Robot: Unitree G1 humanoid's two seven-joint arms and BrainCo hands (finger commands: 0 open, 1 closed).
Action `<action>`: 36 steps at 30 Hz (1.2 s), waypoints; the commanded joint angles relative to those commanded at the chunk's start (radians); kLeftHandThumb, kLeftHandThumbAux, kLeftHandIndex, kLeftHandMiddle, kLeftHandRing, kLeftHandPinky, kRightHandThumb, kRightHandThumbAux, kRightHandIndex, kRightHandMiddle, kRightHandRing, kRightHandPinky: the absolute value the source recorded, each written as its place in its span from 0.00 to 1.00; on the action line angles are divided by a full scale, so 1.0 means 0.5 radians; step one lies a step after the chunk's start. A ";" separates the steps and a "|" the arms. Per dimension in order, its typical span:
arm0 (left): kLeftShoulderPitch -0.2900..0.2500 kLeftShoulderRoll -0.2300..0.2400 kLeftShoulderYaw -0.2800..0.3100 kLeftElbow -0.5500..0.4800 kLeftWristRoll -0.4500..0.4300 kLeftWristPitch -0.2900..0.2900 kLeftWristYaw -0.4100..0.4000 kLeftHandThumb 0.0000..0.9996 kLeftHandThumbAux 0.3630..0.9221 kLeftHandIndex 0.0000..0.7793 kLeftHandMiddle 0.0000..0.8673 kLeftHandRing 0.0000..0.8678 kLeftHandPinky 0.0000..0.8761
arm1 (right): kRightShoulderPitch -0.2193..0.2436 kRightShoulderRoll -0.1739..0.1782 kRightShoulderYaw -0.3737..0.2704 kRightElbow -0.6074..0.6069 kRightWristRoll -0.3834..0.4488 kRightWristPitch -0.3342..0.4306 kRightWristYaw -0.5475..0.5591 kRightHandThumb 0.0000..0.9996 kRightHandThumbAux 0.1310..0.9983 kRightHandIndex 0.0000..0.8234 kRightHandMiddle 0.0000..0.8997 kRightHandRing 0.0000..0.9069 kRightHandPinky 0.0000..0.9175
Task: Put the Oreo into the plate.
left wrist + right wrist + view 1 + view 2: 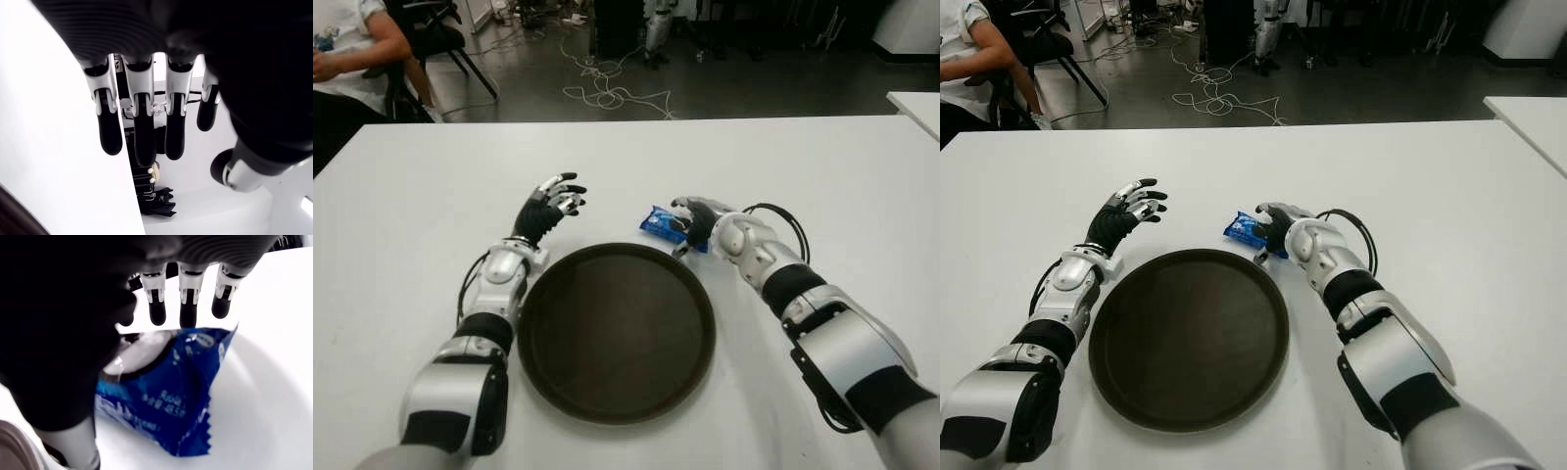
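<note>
Left eye view: white table (822, 166); cables (607, 93) on dark floor (754, 88) behind

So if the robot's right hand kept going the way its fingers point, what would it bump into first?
Probably the blue Oreo packet. The right hand points straight at it beyond the plate's far rim, with its fingers open over the wrapper. Whether they already touch it is unclear.

The dark round plate (616, 331) lies bare inside its rim, open to approach from above and from its far side, where only the blue Oreo packet (661, 223) under the right hand (697, 223) and the raised left hand (551, 208) flank it.
</note>
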 joint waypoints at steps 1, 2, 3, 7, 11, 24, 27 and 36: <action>0.000 -0.001 0.000 0.000 -0.001 0.000 0.000 0.06 0.50 0.25 0.36 0.36 0.37 | 0.006 0.005 0.007 0.006 -0.004 -0.007 -0.006 0.00 0.82 0.12 0.15 0.14 0.08; -0.001 -0.002 0.001 0.000 -0.002 0.000 0.000 0.06 0.50 0.25 0.36 0.37 0.37 | 0.003 0.010 0.013 0.010 -0.007 -0.009 0.002 0.00 0.82 0.12 0.15 0.14 0.09; -0.001 -0.002 0.001 0.000 -0.002 0.000 -0.001 0.06 0.50 0.25 0.36 0.37 0.37 | 0.001 0.012 0.016 0.014 -0.008 -0.011 0.007 0.00 0.82 0.12 0.15 0.14 0.09; 0.004 -0.005 -0.001 -0.009 0.000 -0.006 0.007 0.07 0.52 0.26 0.36 0.37 0.38 | 0.023 0.035 0.042 0.055 -0.026 -0.018 -0.010 0.00 0.81 0.12 0.15 0.14 0.10; 0.006 -0.009 -0.006 -0.018 0.005 -0.003 0.021 0.07 0.52 0.26 0.37 0.37 0.38 | 0.028 0.033 0.055 0.089 -0.028 -0.036 -0.041 0.00 0.81 0.12 0.14 0.14 0.10; 0.011 -0.012 -0.017 -0.039 0.010 0.006 0.029 0.05 0.54 0.25 0.36 0.36 0.37 | 0.034 0.019 0.068 0.111 -0.026 -0.058 -0.149 0.00 0.76 0.13 0.15 0.14 0.11; 0.011 -0.011 -0.020 -0.040 0.012 0.008 0.025 0.05 0.54 0.25 0.36 0.35 0.37 | 0.036 0.017 0.075 0.111 -0.032 -0.055 -0.190 0.00 0.75 0.15 0.15 0.14 0.11; 0.019 -0.015 -0.024 -0.052 0.013 0.001 0.028 0.06 0.53 0.26 0.36 0.36 0.38 | 0.051 -0.002 0.121 0.107 -0.075 -0.065 -0.340 0.00 0.73 0.22 0.18 0.18 0.15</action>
